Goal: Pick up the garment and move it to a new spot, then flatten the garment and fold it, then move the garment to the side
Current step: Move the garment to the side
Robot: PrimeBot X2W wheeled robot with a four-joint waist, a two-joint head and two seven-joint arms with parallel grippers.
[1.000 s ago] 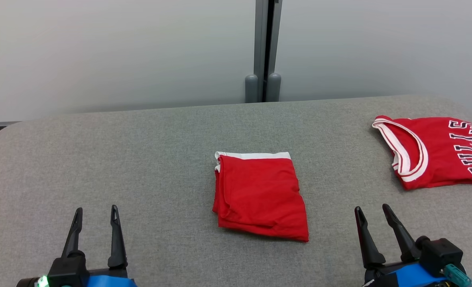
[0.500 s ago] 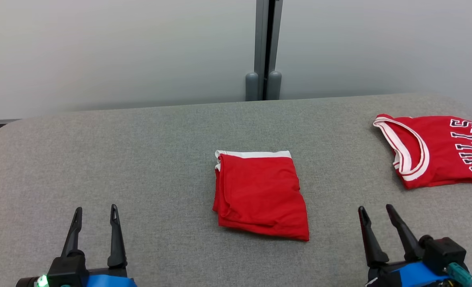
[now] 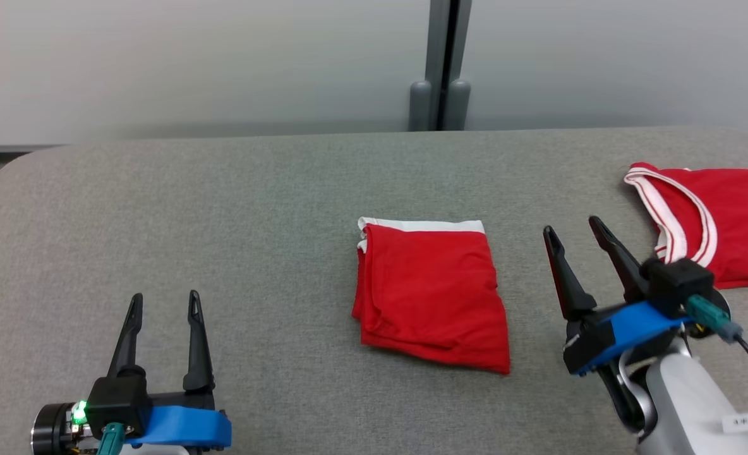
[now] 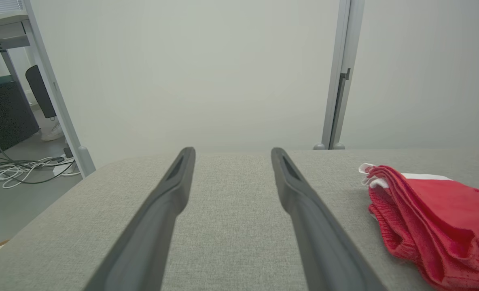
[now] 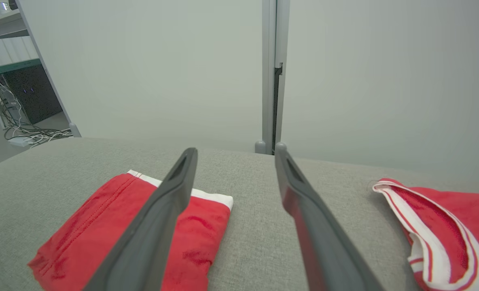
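The plain red cloth garment point(image 3: 431, 291) with a white edge already looked folded into a neat rectangle, so I'd guess only the move to the side was left. It lay on the grey fabric counter point(image 3: 254, 208) between the left tool point(image 3: 165, 296) and right tool point(image 3: 571, 225), both spread apart and empty. A red-and-white lettered jersey point(image 3: 721, 221) sat just past the right tool, crowding that side.

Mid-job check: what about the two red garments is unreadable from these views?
- Jersey: lettering and far side cut off by the head view's right edge; right wrist view crops it too.
- Folded garment: inner layers hidden under its top fold; a finger of the right gripper covers part in its wrist view; left wrist view's edge crops it.
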